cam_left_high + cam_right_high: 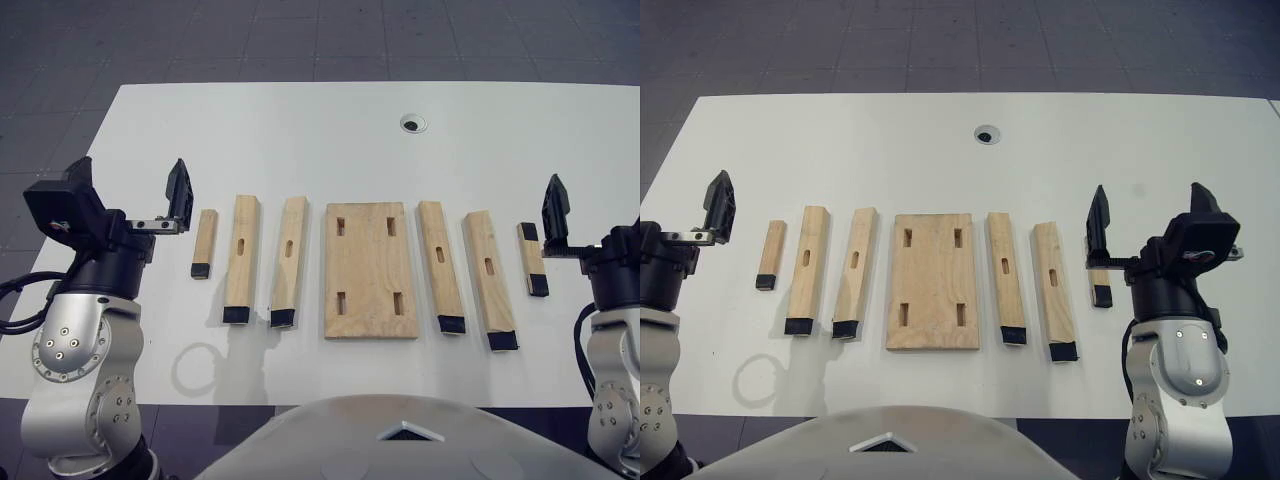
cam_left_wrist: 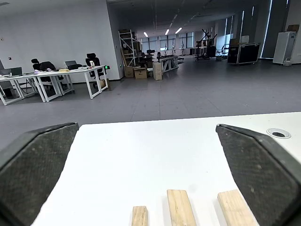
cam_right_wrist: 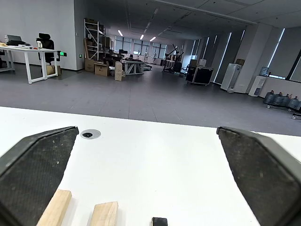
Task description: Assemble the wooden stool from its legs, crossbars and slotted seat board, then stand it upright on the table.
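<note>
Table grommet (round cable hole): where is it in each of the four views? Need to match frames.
Left eye view: grommet near the table far edge, beyond the seat board right corner.
Right eye view: grommet, same spot.
Left wrist view: grommet beside a finger of the left gripper.
Right wrist view: grommet beside a finger of the right gripper.
Shared landmark: the white table's far edge.

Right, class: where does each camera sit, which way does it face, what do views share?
Left eye view: head, looking down at the table; both arms show.
Right eye view: beside it, same scene.
Left wrist view: behind the open left gripper, facing across the table into the room.
Right wrist view: likewise, behind the right gripper.
Shared: both eyes show the seat board.
</note>
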{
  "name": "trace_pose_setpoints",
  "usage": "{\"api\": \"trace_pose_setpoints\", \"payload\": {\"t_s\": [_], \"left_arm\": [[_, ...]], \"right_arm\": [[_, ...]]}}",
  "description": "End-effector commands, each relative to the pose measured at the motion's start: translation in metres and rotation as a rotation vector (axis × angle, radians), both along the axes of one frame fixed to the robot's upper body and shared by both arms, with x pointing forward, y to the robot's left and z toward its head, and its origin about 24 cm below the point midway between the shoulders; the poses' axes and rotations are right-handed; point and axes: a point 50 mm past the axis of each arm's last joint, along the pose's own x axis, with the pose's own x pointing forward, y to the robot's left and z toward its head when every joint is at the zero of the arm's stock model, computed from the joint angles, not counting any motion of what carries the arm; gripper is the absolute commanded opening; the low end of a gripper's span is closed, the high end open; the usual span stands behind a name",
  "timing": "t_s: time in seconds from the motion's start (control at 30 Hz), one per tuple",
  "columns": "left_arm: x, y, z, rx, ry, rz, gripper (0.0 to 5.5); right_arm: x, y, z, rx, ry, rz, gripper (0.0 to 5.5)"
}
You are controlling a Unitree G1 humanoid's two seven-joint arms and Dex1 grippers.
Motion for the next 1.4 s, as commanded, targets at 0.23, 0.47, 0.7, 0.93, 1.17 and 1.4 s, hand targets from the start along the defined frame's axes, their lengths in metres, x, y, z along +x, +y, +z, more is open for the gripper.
{"api": "trace_pose_setpoints", "payload": {"t_s": [0.23,0.47,0.7,0.93,1.17,1.4], "left_arm": [[-0.002,-0.001,0.002,0.038,-0.004,0.006,5.50],[-0.003,-0.001,0.002,0.040,-0.004,0.013,5.50],[-0.002,0.000,0.002,0.040,-0.006,0.015,5.50],[-0.002,0.000,0.002,0.042,-0.005,0.016,5.50],[0.001,-0.001,0.002,0.045,-0.007,0.003,5.50],[0.002,-0.002,0.005,0.047,-0.021,0.004,5.50]], "right_arm": [[0.002,0.000,0.003,-0.007,0.001,0.002,5.49],[0.005,-0.001,0.004,-0.009,0.001,0.003,5.49],[0.006,0.000,0.003,-0.007,0.005,0.003,5.49],[0.007,0.000,0.003,-0.007,0.006,0.002,5.49],[0.004,-0.003,0.004,-0.011,0.002,-0.013,5.49],[-0.008,-0.022,-0.007,0.012,0.149,-0.018,5.49]]}}
